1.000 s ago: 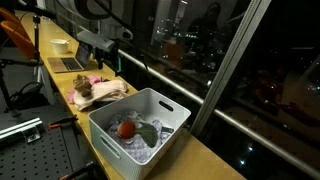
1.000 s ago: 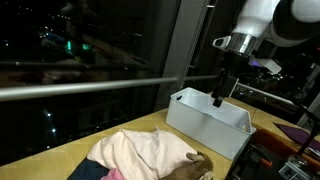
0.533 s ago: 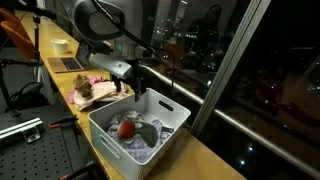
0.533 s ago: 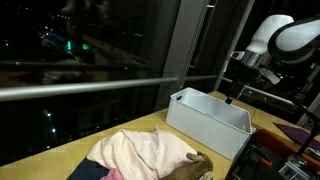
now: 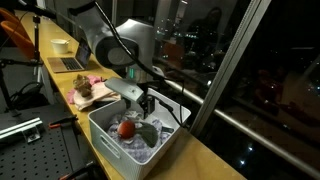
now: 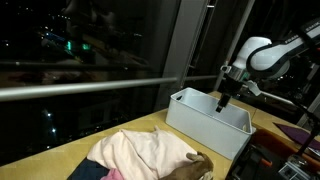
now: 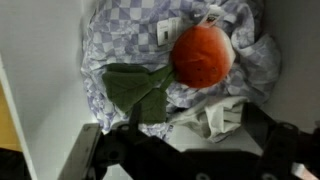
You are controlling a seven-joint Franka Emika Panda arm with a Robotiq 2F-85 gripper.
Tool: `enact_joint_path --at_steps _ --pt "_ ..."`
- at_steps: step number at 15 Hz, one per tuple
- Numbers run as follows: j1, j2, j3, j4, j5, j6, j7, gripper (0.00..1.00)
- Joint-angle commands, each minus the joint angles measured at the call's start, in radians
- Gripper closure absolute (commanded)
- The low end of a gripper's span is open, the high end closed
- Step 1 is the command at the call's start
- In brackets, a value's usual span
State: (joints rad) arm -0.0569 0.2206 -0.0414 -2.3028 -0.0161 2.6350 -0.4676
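A white plastic bin (image 5: 165, 106) (image 6: 205, 122) stands on the wooden table and holds crumpled clothes. In the wrist view a red-orange item (image 7: 203, 55) lies on a blue-and-white checked cloth (image 7: 112, 40), with its green leaves (image 7: 135, 90) beside it and a white cloth (image 7: 215, 115) below. My gripper (image 7: 198, 142) (image 5: 148, 103) (image 6: 222, 102) hangs open just above the bin's contents, its dark fingers either side of the white cloth. Nothing is between them. The red item (image 5: 126, 128) and its green leaves (image 5: 150, 132) also show in an exterior view.
A pile of pink and brown clothes (image 5: 97, 90) (image 6: 145, 150) lies on the table beside the bin. Farther back sit a laptop (image 5: 68, 63) and a bowl (image 5: 60, 45). A dark window with a railing (image 6: 100, 88) runs along the table's edge.
The arm has swung from above the clothes pile to over the bin and come down towards its contents. The gripper stays open.
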Motion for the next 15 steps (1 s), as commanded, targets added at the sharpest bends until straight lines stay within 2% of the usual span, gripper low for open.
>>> enact_joint_path --at_steps 1,7,15 --pt "-0.037 0.161 0.027 0.120 0.002 0.013 -0.009 0.00" --pt "-0.100 0.360 0.053 0.301 -0.002 -0.019 0.001 0.00" --pt "-0.103 0.562 0.068 0.496 -0.019 -0.061 0.027 0.00"
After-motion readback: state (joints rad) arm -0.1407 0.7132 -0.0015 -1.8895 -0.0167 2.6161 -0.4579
